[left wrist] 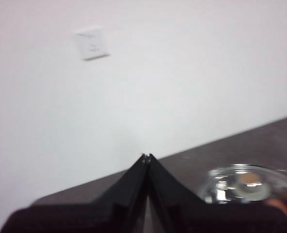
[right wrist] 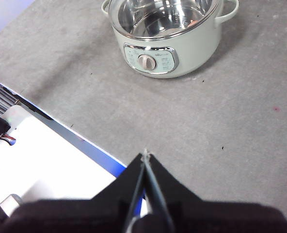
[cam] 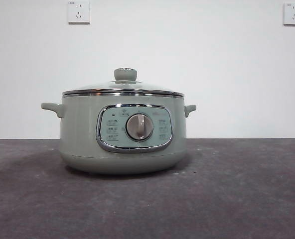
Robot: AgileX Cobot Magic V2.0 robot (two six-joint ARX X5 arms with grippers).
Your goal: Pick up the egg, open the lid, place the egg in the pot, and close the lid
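The pale sage-green pot (cam: 77, 134) stands in the middle of the table with its chrome-framed dial panel facing the front view. The glassy lid (cam: 95, 87) rests shut on the pot, its green knob (cam: 125, 74) on top. In the right wrist view the pot (right wrist: 197, 53) lies well ahead of my right gripper (right wrist: 146, 154), which is shut and empty near the table's edge. My left gripper (left wrist: 147, 156) is shut and empty, raised towards the wall, with the lid (left wrist: 240, 184) blurred beside it. The egg is in the pot, showing through the lid. Neither arm shows in the front view.
The dark grey table (cam: 237, 189) runs to a white wall with two sockets (cam: 78, 11) (cam: 293, 13). In the right wrist view the table's edge meets a white and blue base (right wrist: 51, 160) below my right gripper.
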